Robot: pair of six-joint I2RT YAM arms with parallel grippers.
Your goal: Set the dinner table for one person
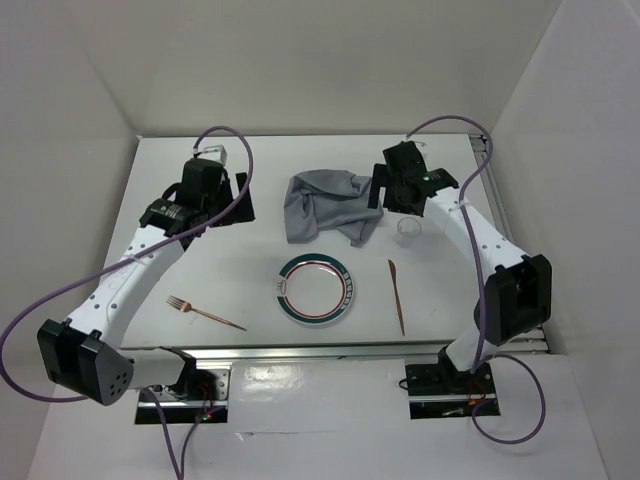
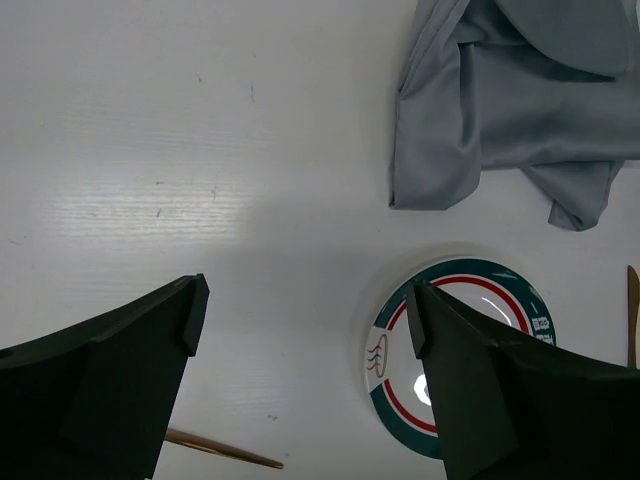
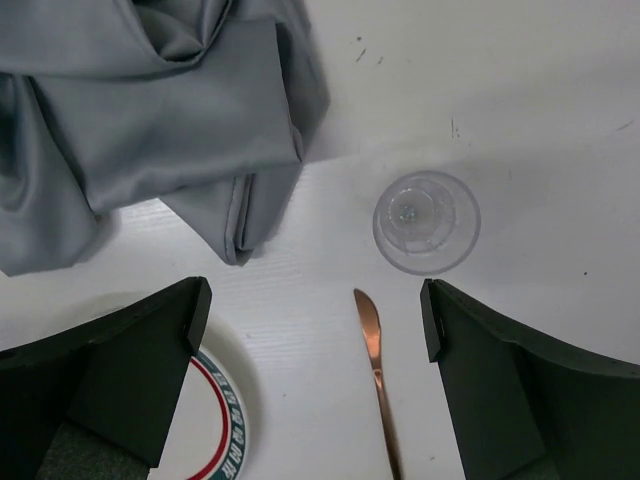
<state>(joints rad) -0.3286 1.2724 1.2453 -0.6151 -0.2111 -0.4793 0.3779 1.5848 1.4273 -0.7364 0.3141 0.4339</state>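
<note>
While both arms reach out over it, the large, flat white rectangular dinner table (image 1: 255,270) fills the floor of the white-walled enclosure, with everything else lying on it. A crumpled grey fabric cloth (image 1: 325,205) sits in a heap towards the far side, between the two wrists.

The left gripper (image 2: 307,300) hangs above bare tabletop to the left of the cloth, its fingers spread wide with nothing between them. The right gripper (image 3: 316,300) hangs at the cloth's right edge, likewise wide apart and holding nothing.

Nearer the arm bases, centred below the cloth, lies a round white plate with a green and red ringed rim (image 1: 316,291), apart from the cloth and with nothing on it.

A slim copper-coloured knife (image 1: 397,295) lies to the right of the plate, running near to far, its blade tip pointing away from the bases.

A copper-coloured fork (image 1: 205,313) lies at a slant to the left of the plate, well apart from it, tines towards the left.

A small clear plastic cup (image 1: 407,231) stands upright just beyond the knife's tip and just beside the cloth's right corner; cup and cloth do not touch.
</note>
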